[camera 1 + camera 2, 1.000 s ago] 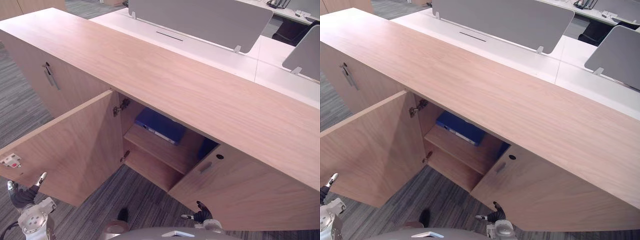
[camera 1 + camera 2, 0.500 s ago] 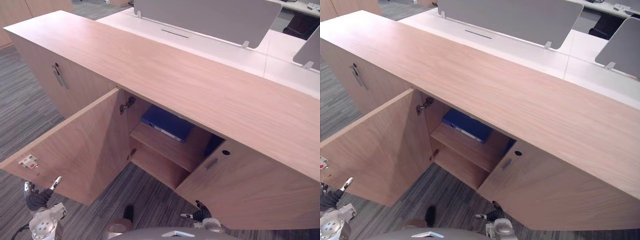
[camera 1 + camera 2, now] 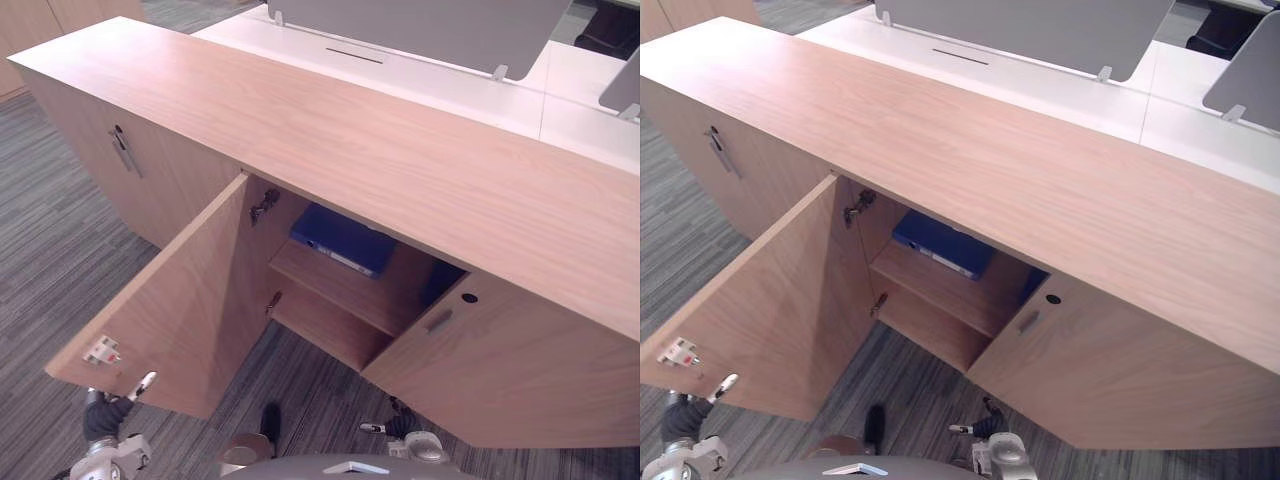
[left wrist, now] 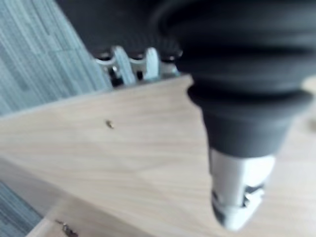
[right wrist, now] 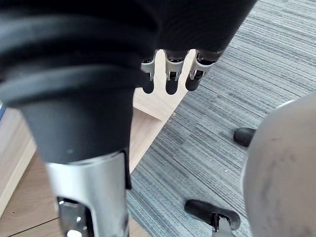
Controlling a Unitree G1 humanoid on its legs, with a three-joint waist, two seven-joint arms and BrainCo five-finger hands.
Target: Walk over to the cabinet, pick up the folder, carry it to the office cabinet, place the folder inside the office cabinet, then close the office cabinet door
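We see the blue folder (image 3: 343, 240) lying flat on the upper shelf (image 3: 335, 288) inside the office cabinet (image 3: 400, 150), its long light-edged side facing out of the opening. Neither hand holds it. The left hand (image 3: 103, 415) is well away from it, low down at the outer bottom corner of the open door (image 3: 170, 310), with the door's edge running across it in its wrist view; that hand is spread. The right hand (image 5: 170, 74) hangs low in front of the cabinet over the grey carpet (image 5: 237, 89), fingers straight and loosely together, holding nothing. Compared with a second ago, the door has swung part of the way toward closing and the left hand has moved along with its corner. The folder rests on the shelf as before.
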